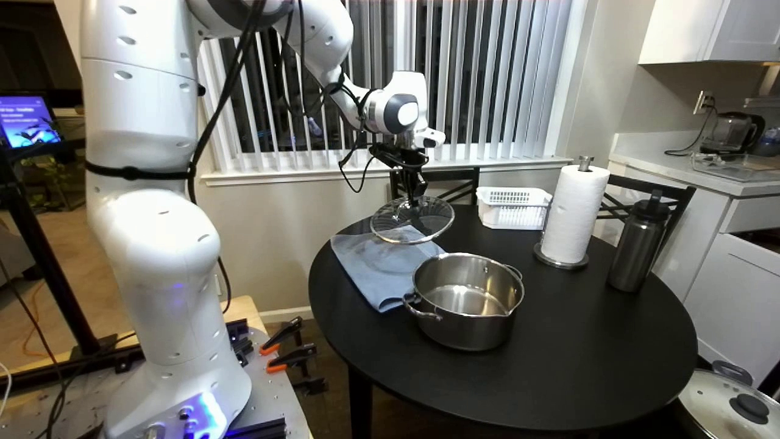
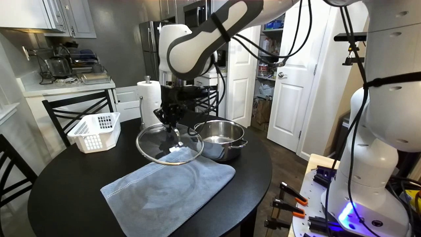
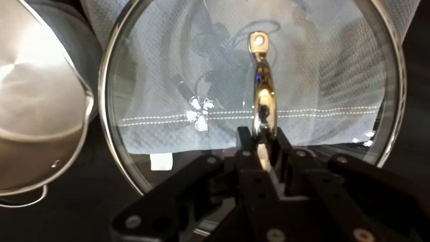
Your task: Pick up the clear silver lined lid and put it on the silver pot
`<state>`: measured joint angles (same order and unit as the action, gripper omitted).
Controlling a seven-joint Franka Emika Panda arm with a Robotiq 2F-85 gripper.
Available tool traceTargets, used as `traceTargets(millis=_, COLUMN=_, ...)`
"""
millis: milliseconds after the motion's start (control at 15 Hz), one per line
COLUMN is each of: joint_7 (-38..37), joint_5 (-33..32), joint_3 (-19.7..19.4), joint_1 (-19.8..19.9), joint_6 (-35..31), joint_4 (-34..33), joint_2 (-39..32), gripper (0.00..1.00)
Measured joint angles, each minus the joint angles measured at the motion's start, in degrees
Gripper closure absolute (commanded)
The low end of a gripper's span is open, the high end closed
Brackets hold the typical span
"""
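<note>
Glass lid point(image 2: 159, 146) hangs just left of centre in an exterior view, tilted, over the blue-grey cloth point(image 2: 158, 200) and seemingly clear of it. In the wrist view the gripper point(image 3: 264, 138) pinches its arched metal handle point(image 3: 263, 84) from both sides. The silver pot point(image 1: 466, 332) stands uncovered on the table point(image 1: 585, 353), lower middle of an exterior view and along the left edge of the wrist view. The step, as I judge it, is the carry across. Bring the lid over with its low edge above the pot; a knock could swivel it in the grip. Then level and centre it, lower straight down, and let go only once it sits evenly all round.
</note>
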<state>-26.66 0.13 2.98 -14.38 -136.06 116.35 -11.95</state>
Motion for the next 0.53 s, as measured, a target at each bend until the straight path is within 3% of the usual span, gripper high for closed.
traceTargets(millis=267, joint_7=0.6, joint_5=3.4, joint_3=-0.7, joint_1=4.8, joint_6=0.5, joint_4=5.7, joint_2=8.2, gripper=0.96)
traceTargets(millis=533, joint_7=2.8, joint_5=6.1, joint_3=-2.9, joint_1=9.9, joint_6=1.3, joint_4=8.2, joint_2=11.8, gripper=0.96)
